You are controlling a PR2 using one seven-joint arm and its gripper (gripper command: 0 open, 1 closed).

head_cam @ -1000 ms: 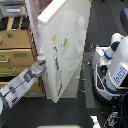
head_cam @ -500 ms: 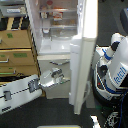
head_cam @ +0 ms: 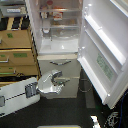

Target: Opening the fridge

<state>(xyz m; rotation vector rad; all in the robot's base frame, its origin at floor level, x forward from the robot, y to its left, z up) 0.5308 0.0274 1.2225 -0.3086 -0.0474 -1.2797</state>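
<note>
The fridge (head_cam: 56,48) is a tall white cabinet standing wide open, so its lit white shelves with a few items show at the top. Its big upper door (head_cam: 97,35) is swung out to the exterior view's right, and I see its inner side with door racks and a green-and-white sticker (head_cam: 105,65). Below the open compartment is a shut lower drawer with a curved silver handle (head_cam: 60,63). My grey gripper (head_cam: 64,83) hangs in front of that drawer, fingers pointing right. It looks open, holds nothing and is apart from the door.
A tan wooden drawer cabinet (head_cam: 18,51) stands right next to the fridge on the exterior view's left. My white forearm (head_cam: 20,95) reaches in from the lower left. Dark floor lies below, with dark cabling (head_cam: 114,119) at the lower right corner.
The upper door has swung from nearly edge-on to wide open at the right, exposing the shelves. My gripper has moved from the door's left edge to hang low in front of the drawers, clear of the door.
</note>
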